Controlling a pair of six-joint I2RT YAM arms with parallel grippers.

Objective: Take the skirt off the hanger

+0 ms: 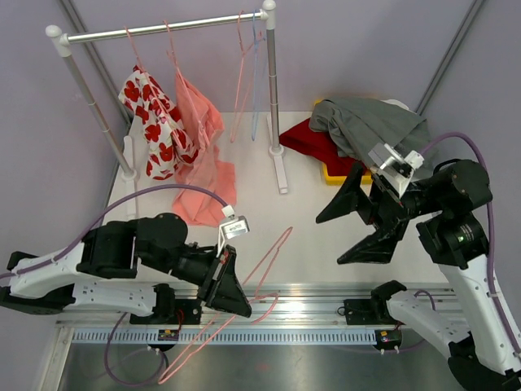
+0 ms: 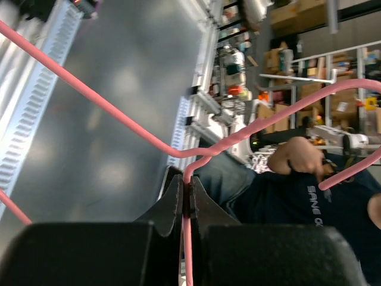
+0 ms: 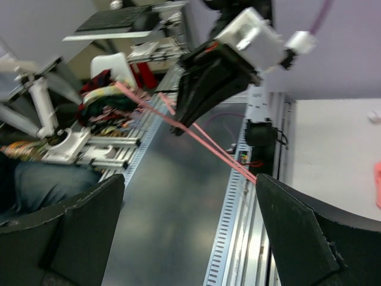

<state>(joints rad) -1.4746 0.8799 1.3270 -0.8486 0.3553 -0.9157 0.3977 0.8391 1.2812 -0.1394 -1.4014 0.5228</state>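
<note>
White table (image 1: 305,175): left gripper (image 1: 240,306) clamped on bare pink hanger (image 1: 275,254); right gripper (image 1: 330,240) jaws wide apart, empty.

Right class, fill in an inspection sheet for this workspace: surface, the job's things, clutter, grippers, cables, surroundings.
Surface: white table, with a rail standing at its far side.
Job's things: pink hanger, bare, at the near edge; pink garment hangs from the rail, its hem on the table.
Clutter: red-flowered garment and bare hangers on the rail; grey garment and red garment over a yellow bin.
Grippers: left fingers shut on the pink hanger; right fingers open, holding nothing.
Cables: purple cable over the left arm, another over the right.
Surroundings: lilac walls; seated person.
</note>
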